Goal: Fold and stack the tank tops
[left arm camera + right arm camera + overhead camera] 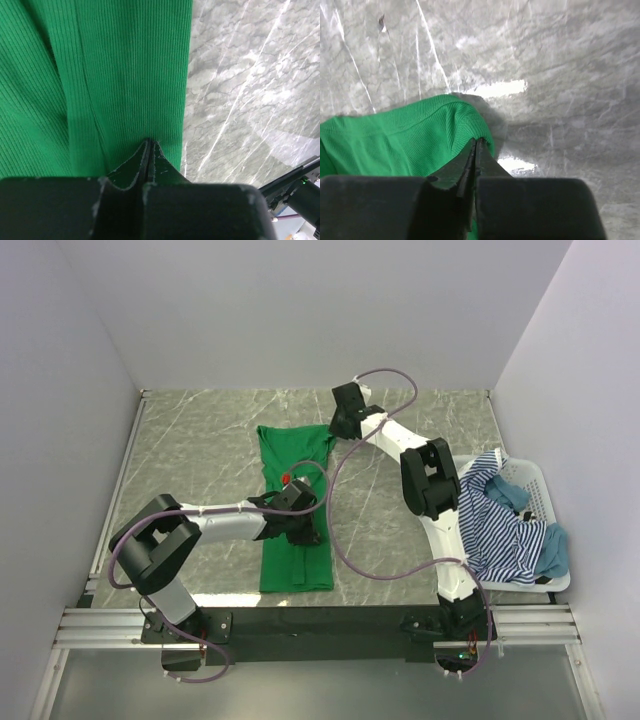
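Inspecting both arms, we find the left gripper (149,145) closed, pinning the green tank top (293,450) mid-length, apparently as fold anchor; the right gripper (475,142) pinches its far corner.

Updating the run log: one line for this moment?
green tank top: flat on table | left gripper: shut, tips on its middle | right gripper: shut on far corner

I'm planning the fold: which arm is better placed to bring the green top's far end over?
Likely right. The right gripper is shut on the far right corner of the green tank top, while the left gripper rests shut on its middle, better suited to anchoring the crease.
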